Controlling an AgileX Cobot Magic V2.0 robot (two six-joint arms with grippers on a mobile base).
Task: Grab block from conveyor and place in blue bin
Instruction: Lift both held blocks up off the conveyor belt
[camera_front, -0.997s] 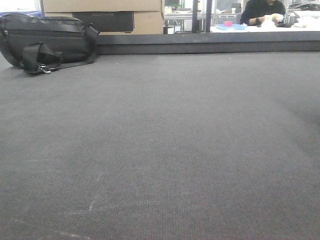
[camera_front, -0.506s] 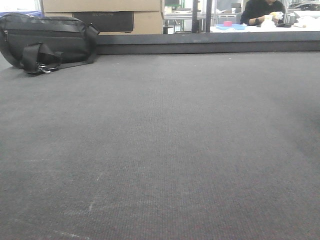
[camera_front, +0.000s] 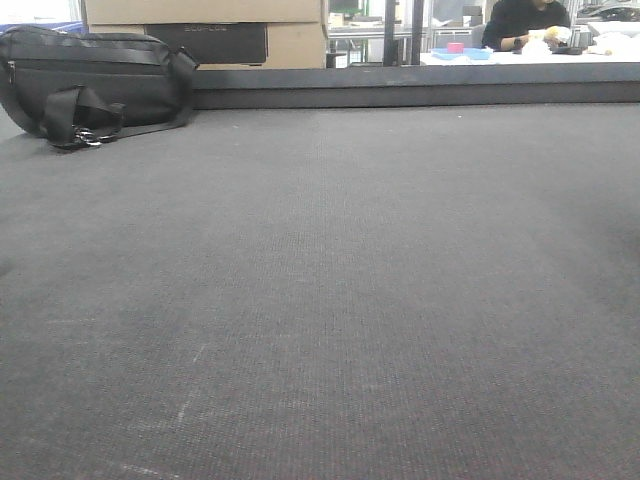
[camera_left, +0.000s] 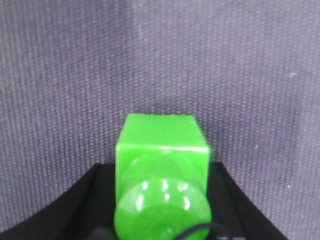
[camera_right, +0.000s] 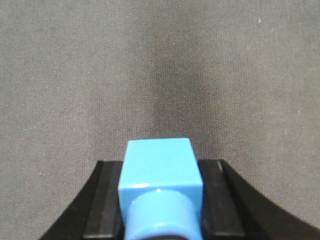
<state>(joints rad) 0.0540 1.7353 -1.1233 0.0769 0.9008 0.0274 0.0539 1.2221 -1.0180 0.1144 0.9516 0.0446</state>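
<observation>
left gripper (camera_left: 162, 210): green block (camera_left: 161, 134) centred between its black sides, grip unclear | right gripper (camera_right: 160, 215): blue block (camera_right: 160, 162) likewise, grip unclear | conveyor (camera_left: 75, 60) beneath both

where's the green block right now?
Left wrist view, bottom centre: the green block sits clamped between the black fingers of the left claw, grey conveyor behind it. Not visible in the front view.
</observation>
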